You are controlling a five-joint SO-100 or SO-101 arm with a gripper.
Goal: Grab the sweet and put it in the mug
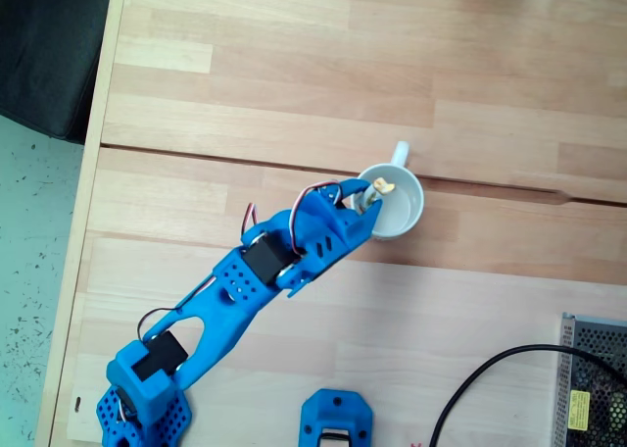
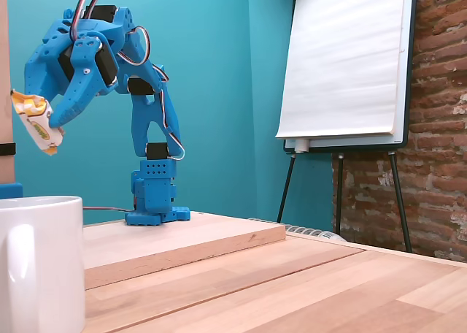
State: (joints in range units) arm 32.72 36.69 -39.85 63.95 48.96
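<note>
Above the mug (image 2: 40,263), tool (image 2: 33,125) clamped on the sweet (image 2: 38,128). Wrapper marks too small to read. Mug cut off at frame edge.

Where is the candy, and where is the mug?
sweet (image 2: 36,126): a fixed view from the side, middle of its wrapper, held in the gripper.
mug (image 1: 413,204): a fixed view from above, its white rim.

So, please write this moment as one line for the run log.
phase: carry | gripper: shut on sweet | position: above mug | sweet: not released
</note>
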